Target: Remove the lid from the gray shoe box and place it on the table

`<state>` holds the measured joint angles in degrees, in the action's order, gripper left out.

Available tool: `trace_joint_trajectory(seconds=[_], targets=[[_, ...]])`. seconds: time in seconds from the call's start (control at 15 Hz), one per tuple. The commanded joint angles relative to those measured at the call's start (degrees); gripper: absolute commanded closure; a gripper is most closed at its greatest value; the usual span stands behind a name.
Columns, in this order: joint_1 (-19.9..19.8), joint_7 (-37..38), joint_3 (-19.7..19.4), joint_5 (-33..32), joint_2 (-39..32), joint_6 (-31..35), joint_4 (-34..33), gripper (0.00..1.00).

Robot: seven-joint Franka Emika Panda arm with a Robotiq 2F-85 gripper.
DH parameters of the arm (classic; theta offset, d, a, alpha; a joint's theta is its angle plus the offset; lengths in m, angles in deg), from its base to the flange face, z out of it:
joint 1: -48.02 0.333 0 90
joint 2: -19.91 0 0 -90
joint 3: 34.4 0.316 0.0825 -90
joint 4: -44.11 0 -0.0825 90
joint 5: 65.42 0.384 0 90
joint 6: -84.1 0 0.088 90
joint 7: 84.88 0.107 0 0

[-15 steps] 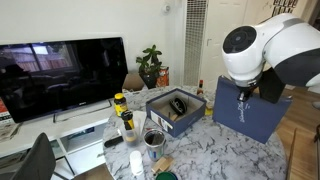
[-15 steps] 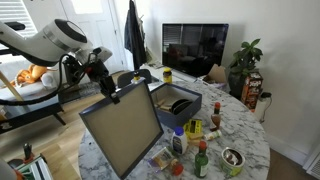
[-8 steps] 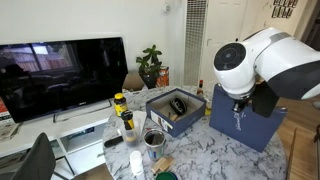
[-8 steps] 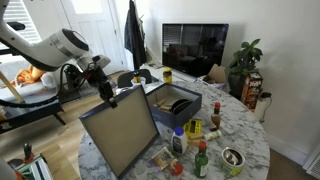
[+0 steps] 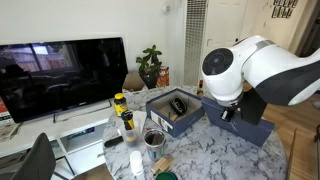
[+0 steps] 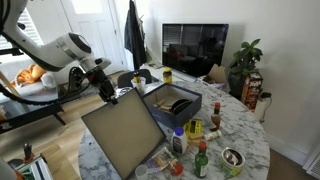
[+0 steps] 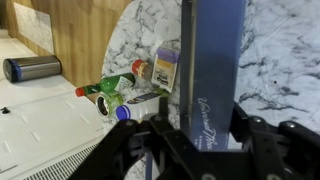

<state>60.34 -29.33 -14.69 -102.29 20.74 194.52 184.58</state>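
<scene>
The blue-gray lid [image 6: 125, 137] leans steeply over the table top, pale inside facing the camera. My gripper [image 6: 106, 90] is at its upper edge. In the wrist view the lid [image 7: 212, 60], script logo showing, runs between my gripper's [image 7: 208, 135] fingers. The jaws stand open on either side of it, with a thin gap at the left finger [image 7: 165, 140]. Behind my arm a large part of the lid [image 5: 256, 131] shows. The gray shoe box [image 6: 172, 103] [image 5: 176, 111] sits uncovered on the marble table [image 6: 240, 122], dark things inside.
Bottles, cans and cups crowd the table [image 5: 200, 152] near the box: sauce bottles [image 6: 200, 158], a yellow-capped bottle [image 5: 120, 104], a tin can [image 5: 155, 138]. Bottles [image 7: 112, 90] lie by the lid's foot. A TV [image 5: 60, 75] and a plant [image 5: 150, 65] stand behind.
The lid has come down a little over the table top. My arm has lowered with it, and the jaws have parted from the lid.
</scene>
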Motion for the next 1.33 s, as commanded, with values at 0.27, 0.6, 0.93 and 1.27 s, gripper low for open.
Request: trace_joint_trajectory(seconds=[0.27, 0.6, 0.93, 1.27], targets=[[1.05, -9.78, -2.74, 10.56, -1.76, 6.53, -2.11, 0.0], [0.6, -18.61, -4.07, 19.34, -0.12, 11.05, -2.45, 0.0], [-0.2, -25.72, -5.91, 26.19, 3.31, 13.28, -1.92, 0.0], [-1.34, -43.62, -8.98, 34.27, 11.25, 9.73, -1.14, 0.0]])
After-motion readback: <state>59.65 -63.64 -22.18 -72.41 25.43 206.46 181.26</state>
